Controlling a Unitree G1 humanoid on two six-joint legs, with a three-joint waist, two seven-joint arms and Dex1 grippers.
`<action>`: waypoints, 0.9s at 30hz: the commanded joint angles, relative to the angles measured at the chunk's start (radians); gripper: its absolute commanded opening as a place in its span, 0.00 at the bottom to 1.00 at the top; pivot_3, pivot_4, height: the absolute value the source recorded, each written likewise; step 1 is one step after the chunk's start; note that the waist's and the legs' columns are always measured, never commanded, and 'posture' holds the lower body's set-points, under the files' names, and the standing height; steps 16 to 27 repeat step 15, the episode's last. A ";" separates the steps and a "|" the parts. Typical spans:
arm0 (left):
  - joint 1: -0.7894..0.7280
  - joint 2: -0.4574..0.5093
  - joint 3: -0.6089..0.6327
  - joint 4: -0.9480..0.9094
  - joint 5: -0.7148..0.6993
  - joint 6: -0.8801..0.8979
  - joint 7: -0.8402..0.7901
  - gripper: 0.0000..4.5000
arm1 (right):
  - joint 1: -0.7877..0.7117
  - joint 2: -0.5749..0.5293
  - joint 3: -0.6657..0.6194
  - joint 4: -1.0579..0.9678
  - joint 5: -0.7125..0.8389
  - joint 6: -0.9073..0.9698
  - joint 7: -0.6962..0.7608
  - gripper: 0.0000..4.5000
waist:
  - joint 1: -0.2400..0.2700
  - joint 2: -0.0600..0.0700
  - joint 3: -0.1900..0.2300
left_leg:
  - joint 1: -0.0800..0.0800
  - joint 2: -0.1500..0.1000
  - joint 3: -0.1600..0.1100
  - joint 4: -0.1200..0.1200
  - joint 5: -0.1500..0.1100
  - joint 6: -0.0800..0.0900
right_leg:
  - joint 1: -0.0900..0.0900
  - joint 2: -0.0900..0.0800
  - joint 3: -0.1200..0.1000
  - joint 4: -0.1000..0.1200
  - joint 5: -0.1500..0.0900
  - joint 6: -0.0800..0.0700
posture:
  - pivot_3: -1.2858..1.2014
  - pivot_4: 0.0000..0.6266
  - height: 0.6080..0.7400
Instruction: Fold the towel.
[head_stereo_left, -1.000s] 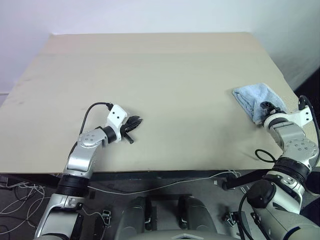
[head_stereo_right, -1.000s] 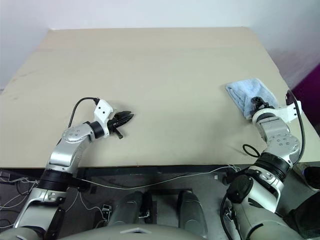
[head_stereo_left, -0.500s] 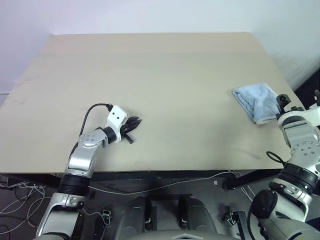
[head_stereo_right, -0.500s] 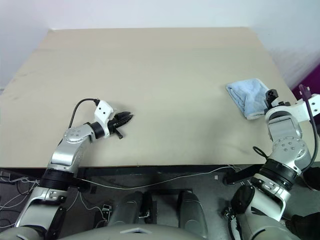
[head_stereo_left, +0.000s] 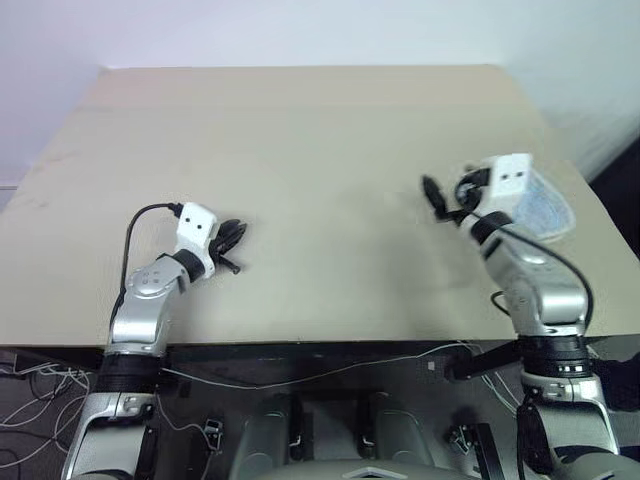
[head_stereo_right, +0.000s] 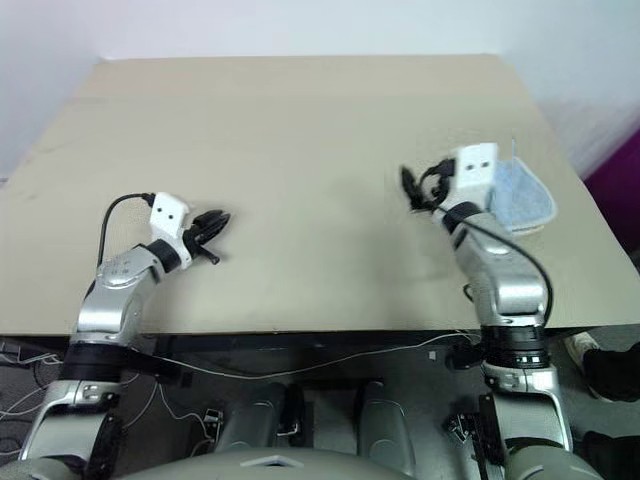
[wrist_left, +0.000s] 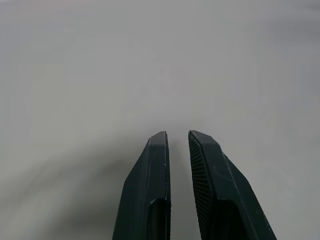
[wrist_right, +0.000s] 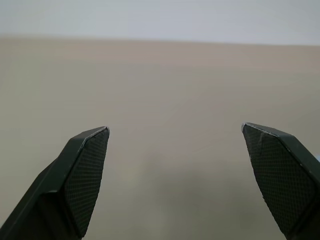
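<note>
The towel (head_stereo_left: 550, 212) is a light-blue cloth bunched in a small heap near the table's right edge, partly hidden behind my right wrist. My right gripper (head_stereo_left: 447, 193) hovers above the table just left of the towel, pointing toward the table's middle. It is open wide with nothing between its fingers (wrist_right: 86, 165). My left gripper (head_stereo_left: 236, 232) rests low over the table's front left part, far from the towel. It is shut to a narrow slit with nothing in it, as the left wrist view shows (wrist_left: 177, 134).
The tan table (head_stereo_left: 300, 130) stretches bare between the two arms and back to a pale wall. Its right edge runs close past the towel, and its front edge lies just behind both wrists. Cables (head_stereo_left: 330, 368) hang below the front edge.
My right gripper came off the towel, swung left over the table and rolled, now standing fully open. My left gripper slid a little to the left. The towel lies where it was.
</note>
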 joint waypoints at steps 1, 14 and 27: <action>0.029 0.012 0.046 -0.096 -0.045 0.027 0.002 0.15 | -0.002 0.000 0.059 -0.025 -0.038 -0.068 0.124 0.99 | 0.001 0.000 0.000 | 0.000 0.000 0.000 0.000 0.000 0.000 | 0.000 0.000 0.000 0.000 0.000 0.001 | 0.52 0.24 1.00; 0.086 0.041 0.094 -0.163 -0.081 0.088 0.007 0.15 | 0.026 0.050 0.099 0.039 -0.110 -0.137 0.257 0.99 | -0.001 -0.001 0.000 | 0.000 0.000 -0.001 0.001 0.001 -0.002 | 0.001 0.000 -0.001 0.000 0.001 0.001 | 0.52 0.24 1.00; 0.086 0.042 0.091 -0.167 -0.080 0.090 0.005 0.15 | 0.028 0.054 0.098 0.039 -0.114 -0.138 0.258 0.99 | -0.001 -0.001 0.000 | 0.000 0.000 -0.001 0.001 0.001 -0.002 | 0.001 0.000 -0.001 0.000 0.001 0.001 | 0.52 0.24 1.00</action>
